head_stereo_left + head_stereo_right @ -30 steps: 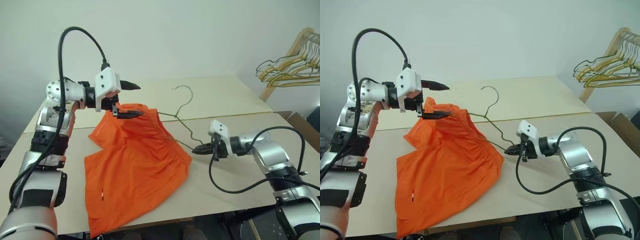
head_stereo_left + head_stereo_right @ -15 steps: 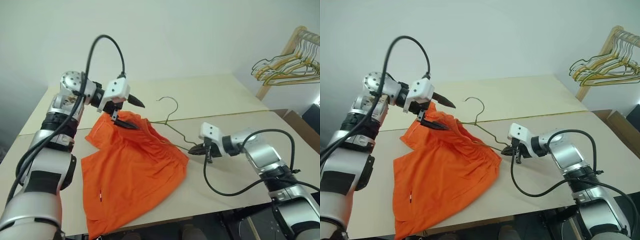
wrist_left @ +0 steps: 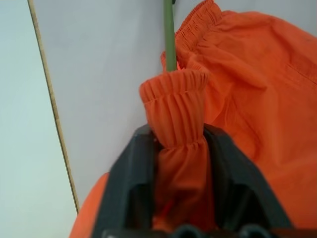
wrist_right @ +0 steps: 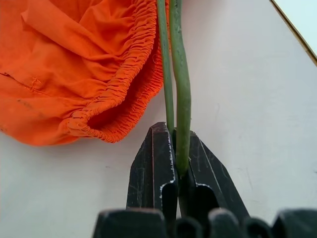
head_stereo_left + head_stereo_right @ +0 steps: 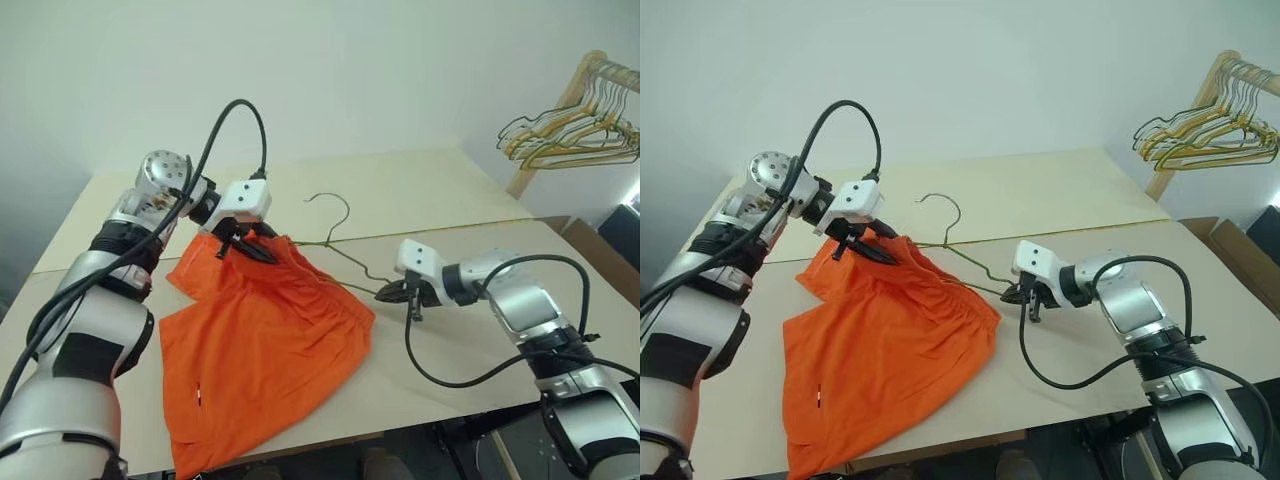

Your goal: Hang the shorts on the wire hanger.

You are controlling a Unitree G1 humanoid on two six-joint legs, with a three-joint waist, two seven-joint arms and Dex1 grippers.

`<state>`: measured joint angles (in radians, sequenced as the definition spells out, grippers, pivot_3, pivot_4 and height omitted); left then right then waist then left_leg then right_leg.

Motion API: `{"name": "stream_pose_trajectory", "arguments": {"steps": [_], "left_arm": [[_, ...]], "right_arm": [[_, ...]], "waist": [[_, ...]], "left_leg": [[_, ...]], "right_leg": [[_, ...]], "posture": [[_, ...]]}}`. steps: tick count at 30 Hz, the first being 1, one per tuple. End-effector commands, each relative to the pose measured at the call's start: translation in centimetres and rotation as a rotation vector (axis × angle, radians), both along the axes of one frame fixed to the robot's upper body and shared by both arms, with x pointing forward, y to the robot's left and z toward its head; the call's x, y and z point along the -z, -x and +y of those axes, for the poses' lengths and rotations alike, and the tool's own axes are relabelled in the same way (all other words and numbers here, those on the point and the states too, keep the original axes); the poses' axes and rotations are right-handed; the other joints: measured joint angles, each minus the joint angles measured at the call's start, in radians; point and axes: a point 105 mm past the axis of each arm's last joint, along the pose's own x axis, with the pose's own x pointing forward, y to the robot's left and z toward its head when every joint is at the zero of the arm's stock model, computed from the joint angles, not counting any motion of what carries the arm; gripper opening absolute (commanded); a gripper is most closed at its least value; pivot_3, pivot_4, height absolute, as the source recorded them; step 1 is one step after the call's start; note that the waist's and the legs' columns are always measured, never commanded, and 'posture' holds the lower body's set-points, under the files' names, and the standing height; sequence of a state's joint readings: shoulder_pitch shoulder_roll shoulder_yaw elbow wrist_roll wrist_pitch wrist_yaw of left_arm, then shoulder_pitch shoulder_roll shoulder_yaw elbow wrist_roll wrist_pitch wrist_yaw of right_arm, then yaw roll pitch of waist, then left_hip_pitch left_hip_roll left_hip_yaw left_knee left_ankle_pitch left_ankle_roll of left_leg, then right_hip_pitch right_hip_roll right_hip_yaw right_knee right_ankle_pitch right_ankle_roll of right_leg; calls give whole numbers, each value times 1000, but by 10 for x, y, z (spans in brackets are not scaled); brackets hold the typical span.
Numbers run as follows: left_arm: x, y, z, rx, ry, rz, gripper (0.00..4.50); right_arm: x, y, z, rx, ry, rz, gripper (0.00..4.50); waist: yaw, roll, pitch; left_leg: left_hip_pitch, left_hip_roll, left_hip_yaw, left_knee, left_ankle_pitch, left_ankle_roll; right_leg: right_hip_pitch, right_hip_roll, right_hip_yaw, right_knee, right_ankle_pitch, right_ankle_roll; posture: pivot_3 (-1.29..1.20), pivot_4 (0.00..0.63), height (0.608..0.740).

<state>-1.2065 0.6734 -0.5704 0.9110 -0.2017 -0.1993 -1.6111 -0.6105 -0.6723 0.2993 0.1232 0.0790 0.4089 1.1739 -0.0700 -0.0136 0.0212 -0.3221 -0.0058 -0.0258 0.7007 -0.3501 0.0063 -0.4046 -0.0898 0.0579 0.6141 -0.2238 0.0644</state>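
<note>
You've got bright orange shorts (image 5: 265,335), plain with no print, the gathered waistband the same orange. The wire hanger (image 5: 345,255) reads thin olive-green, its hook (image 5: 331,203) paler and silvery. Your left gripper (image 5: 250,245) has black fingers under a white housing; your right gripper (image 5: 388,292) matches, black fingers, white block. Both arms are silver with black cables. The table (image 5: 440,200) is pale cream with a darker seam line. Off to the side, you see bunched yellow-gold hangers (image 5: 575,130) on a light wooden rack (image 5: 560,115). The wall is plain off-white.
</note>
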Motion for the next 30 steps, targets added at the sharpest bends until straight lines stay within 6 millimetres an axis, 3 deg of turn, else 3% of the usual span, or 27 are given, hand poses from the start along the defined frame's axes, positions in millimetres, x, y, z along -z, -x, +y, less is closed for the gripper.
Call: {"name": "stream_pose_trajectory", "arguments": {"steps": [1,2,10,13,16,19,25,28,30], "left_arm": [[-15,-2,-3,24,-4,-51,213],[-15,-2,-3,24,-8,-53,41],[-15,-1,2,40,-21,-87,41],[-22,-1,4,44,-18,-113,0],[-29,-4,9,21,6,-135,0],[-34,-3,16,9,20,-153,0],[-41,-5,22,-12,37,-176,0],[-44,-5,23,-14,44,-191,0],[-47,-5,23,-16,52,-198,0]], "right_arm": [[-17,-1,9,-31,-13,-87,0],[-17,-1,9,-27,-14,-82,0],[-29,-1,17,-21,-80,-136,0],[-28,2,7,-9,-70,-114,764],[-33,2,-6,65,-119,-63,1816],[-37,3,-30,157,-139,-66,2813],[-41,25,-66,291,-292,61,2813],[-30,40,-69,331,-342,145,2813],[-19,48,-61,343,-375,215,2813]], "waist": [[0,0,0],[0,0,0],[0,0,0],[-1,0,0],[0,0,0],[0,0,0],[-1,0,0],[0,0,0],[-4,0,0]], "left_leg": [[0,0,0,0,0,0],[0,0,0,0,0,0],[0,0,0,1,-1,1],[0,0,0,1,-1,1],[0,0,0,2,-1,2],[-1,0,0,3,-1,2],[-1,0,0,3,-2,3],[-1,0,0,3,-2,4],[-1,0,1,4,-2,4]], "right_leg": [[0,0,0,0,0,0],[0,0,0,0,0,0],[0,0,0,0,0,0],[0,0,0,1,0,0],[0,0,0,0,0,0],[0,0,0,0,0,0],[0,0,0,0,0,1],[0,0,0,0,0,1],[1,0,0,0,0,1]], "posture": [[-35,0,740],[-35,0,740],[-38,0,740],[-41,0,740],[-66,0,740],[-82,0,740],[-84,0,740],[-84,0,740],[-89,0,740]]}}
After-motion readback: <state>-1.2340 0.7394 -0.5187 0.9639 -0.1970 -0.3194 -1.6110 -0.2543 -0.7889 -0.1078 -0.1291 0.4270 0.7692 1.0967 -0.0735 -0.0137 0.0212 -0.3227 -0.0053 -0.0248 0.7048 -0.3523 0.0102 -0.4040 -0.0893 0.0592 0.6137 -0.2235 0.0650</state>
